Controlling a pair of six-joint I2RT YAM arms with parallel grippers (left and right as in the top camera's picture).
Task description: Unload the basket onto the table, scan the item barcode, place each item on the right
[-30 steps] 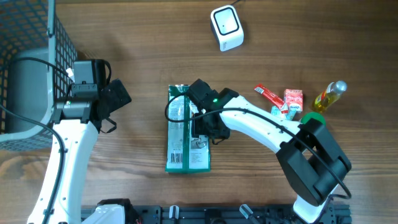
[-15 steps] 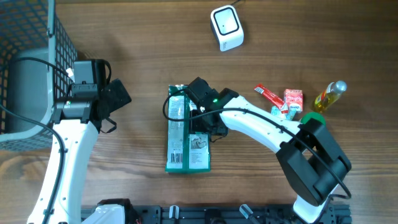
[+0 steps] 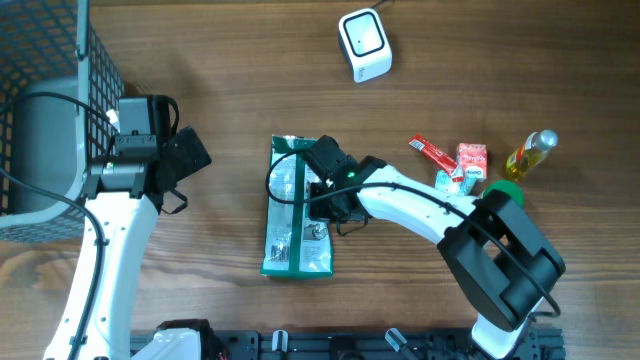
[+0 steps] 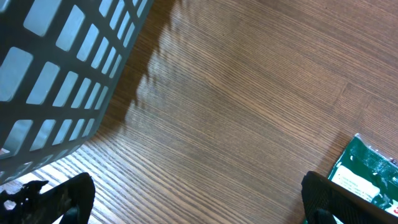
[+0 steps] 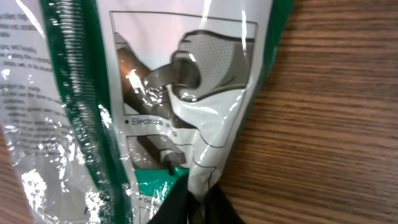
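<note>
1. The packet (image 3: 290,240) lies flat on the wooden surface (image 3: 480,80), roughly in the middle. It is a green-edged pouch with a white printed panel under clear, glossy film.
2. The right fingers (image 5: 186,205) are drawn together on the packet near its right edge. In the wrist view the film (image 5: 205,149) puckers up into the pinch, so I'd say they have a fold of wrapper rather than the whole pouch.
3. The left fingers (image 4: 62,196) stand wide apart and hold nothing. They hang beside the grey basket (image 3: 50,60), well apart from the packet, and only its corner (image 4: 367,171) shows in that wrist view.
4. To my eye it will handle as light and floppy. The wrapper is soft, crinkly and shiny, so probably slippery. Lifted by one pinched fold, it would likely droop and twist, and thin film could slide out of the grip.
5. A better hold, I reckon, is the flat sealed margin or the ribbed green seam (image 5: 81,93), which look stiffer than the loose film.
6. Any grip should stay off the barcode. I cannot pick it out, as the print is too small from above.
7. The white scanner (image 3: 363,43) sits near the far edge, well apart from the packet.
</note>
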